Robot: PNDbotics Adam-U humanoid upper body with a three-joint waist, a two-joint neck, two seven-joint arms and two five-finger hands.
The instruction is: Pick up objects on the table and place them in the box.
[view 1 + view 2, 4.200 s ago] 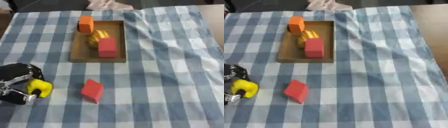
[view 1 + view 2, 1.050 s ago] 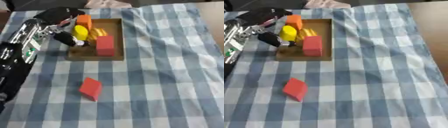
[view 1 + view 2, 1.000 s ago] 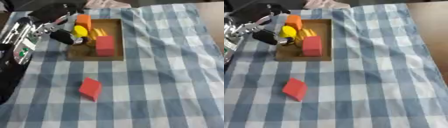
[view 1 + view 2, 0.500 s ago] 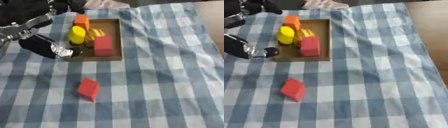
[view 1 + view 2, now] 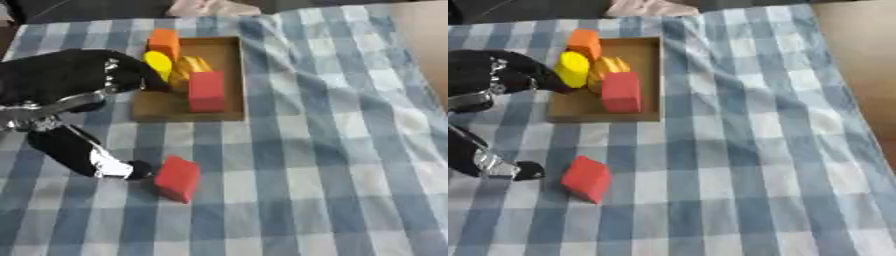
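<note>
Reaching in from the near-left side of the box (image 5: 229, 80), the left hand (image 5: 74, 117) sits over the checked cloth (image 5: 332, 150) on the desk. Hand is mostly a black blur; one finger (image 5: 96, 160) stretches toward the loose red block (image 5: 178, 178), tip just beside it, contact unclear. Fingers look spread, nothing pinched or carried.

Loose red block lies on the cloth, outside the box, near its front edge, tilted on a corner.

Inside the box: orange block (image 5: 164, 43) at the far-left corner, yellow rounded piece (image 5: 572, 69) along the left side just in front of the orange block, a ribbed yellow-orange object (image 5: 608, 67) in the middle between the yellow piece and the red block, exact shape unclear. A second red block (image 5: 206, 90) stands right of centre in the box, toward the front wall. Black hand overlaps the box's left wall next to the yellow piece; touching or not, cannot tell.

A pale crumpled cloth item (image 5: 210, 8) lies beyond the box's far edge.
</note>
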